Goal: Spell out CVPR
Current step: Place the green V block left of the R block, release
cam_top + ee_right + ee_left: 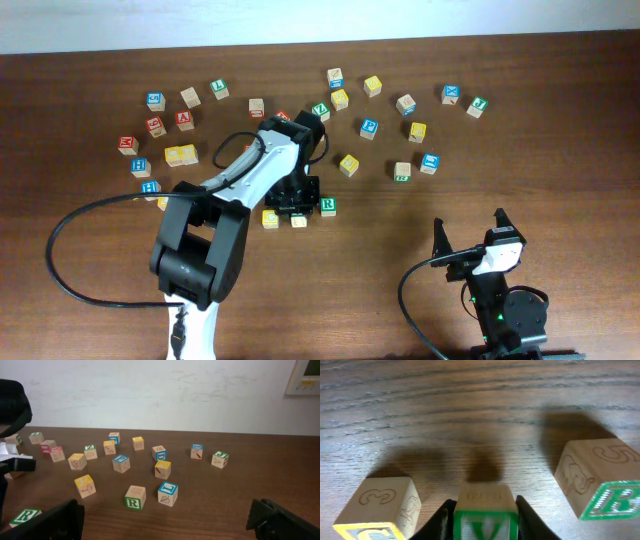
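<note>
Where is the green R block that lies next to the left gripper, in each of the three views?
Overhead: the green R block just right of the left gripper.
Left wrist: at the right edge, beside the green V block in the gripper.
Right wrist: bottom left corner.
Shared landmark: the left gripper; the right wrist view shows only its dark arm at the left edge.

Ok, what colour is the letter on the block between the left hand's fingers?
Green, with a green border; the V block shows best in the left wrist view.
</note>
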You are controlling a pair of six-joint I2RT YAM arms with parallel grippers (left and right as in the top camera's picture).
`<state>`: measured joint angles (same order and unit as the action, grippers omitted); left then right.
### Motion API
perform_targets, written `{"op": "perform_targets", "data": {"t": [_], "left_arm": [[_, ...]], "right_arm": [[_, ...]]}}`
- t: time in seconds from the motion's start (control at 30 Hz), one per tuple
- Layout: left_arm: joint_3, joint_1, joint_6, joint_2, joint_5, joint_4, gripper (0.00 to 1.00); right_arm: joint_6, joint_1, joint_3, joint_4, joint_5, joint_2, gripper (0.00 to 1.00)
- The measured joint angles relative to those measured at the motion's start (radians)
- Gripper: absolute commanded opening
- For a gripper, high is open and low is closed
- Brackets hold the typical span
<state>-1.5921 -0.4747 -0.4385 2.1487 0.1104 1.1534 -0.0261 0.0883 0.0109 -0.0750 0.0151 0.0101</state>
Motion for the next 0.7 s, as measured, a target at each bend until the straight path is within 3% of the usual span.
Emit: {"op": "perform_targets", "data": {"t": [0.1, 0.17, 0.33, 0.37, 0.43, 0.47, 0.57, 0.7], "left_arm": [[0.000, 0.000, 0.000, 0.000, -0.015, 0.000, 0.31], [0.000, 0.000, 0.000, 0.000, -0.018, 0.000, 0.25], [0.000, 0.000, -0.004, 0.000, -0.018, 0.005, 0.28], [0.000, 0.000, -0.004, 0.000, -0.018, 0.005, 0.30], [0.000, 0.001, -0.004, 0.000, -0.018, 0.009, 0.52], [0.000, 0.001, -0.006, 0.000, -0.019, 0.013, 0.55], [-0.028, 0.001, -0.008, 0.000, -0.029, 0.055, 0.55], [-0.208, 0.003, 0.000, 0.002, -0.066, 0.148, 0.55]], "right_arm": [[0.000, 0.000, 0.000, 0.000, 0.000, 0.000, 0.98], [0.000, 0.000, 0.000, 0.000, 0.000, 0.000, 0.98], [0.000, 0.000, 0.000, 0.000, 0.000, 0.000, 0.98], [0.000, 0.000, 0.000, 0.000, 0.000, 0.000, 0.98], [0.000, 0.000, 0.000, 0.000, 0.000, 0.000, 0.98], [0.000, 0.000, 0.000, 0.000, 0.000, 0.000, 0.98], [0.000, 0.000, 0.000, 0.000, 0.000, 0.000, 0.98], [0.000, 0.000, 0.000, 0.000, 0.000, 0.000, 0.98]]}}
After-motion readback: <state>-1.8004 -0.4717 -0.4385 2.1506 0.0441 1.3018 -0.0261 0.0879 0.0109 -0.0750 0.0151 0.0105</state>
